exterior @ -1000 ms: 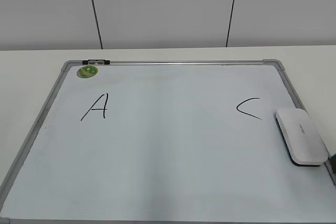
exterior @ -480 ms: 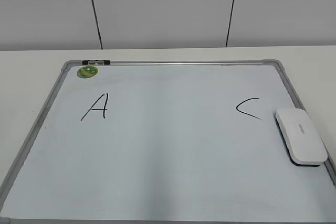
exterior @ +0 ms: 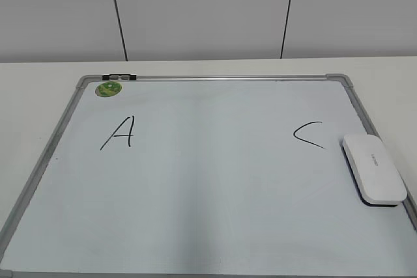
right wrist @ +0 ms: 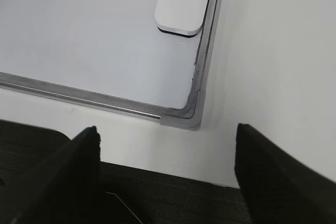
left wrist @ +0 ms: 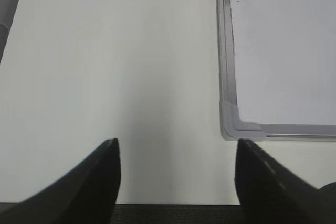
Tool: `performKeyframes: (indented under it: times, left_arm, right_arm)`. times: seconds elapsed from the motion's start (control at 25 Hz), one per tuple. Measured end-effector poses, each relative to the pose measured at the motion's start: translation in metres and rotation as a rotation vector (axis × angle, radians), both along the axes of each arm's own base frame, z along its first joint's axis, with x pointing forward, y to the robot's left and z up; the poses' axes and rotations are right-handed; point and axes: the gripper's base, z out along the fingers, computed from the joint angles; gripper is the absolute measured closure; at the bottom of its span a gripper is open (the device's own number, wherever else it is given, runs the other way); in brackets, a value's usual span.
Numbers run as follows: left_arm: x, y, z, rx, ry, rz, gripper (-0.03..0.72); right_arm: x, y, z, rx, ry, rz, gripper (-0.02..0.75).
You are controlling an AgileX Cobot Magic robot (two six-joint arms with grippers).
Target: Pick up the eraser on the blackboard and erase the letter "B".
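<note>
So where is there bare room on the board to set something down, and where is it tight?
The widest free patch on the whiteboard runs through the middle, between the A and the C, and across the whole lower half. The top-left corner holds a green magnet. The right edge is crowded: the eraser lies against the frame beside the C.

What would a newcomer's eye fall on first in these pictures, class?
First, the big whiteboard that fills the table, with a black "A" on its left and a black "C" on its right; no "B" shows between them. Next, the white eraser lying at the right edge, and the small green magnet in the top left corner.
</note>
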Motion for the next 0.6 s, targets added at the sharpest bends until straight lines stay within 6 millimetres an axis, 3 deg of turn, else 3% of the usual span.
performKeyframes:
  times: [0.6]
  left_arm:
    - [0.0,-0.0001,0.0,-0.002,0.0,0.0,0.179]
  right_arm:
    - [-0.0013,-0.0007,-0.0016,-0.011,0.015,0.002,0.146]
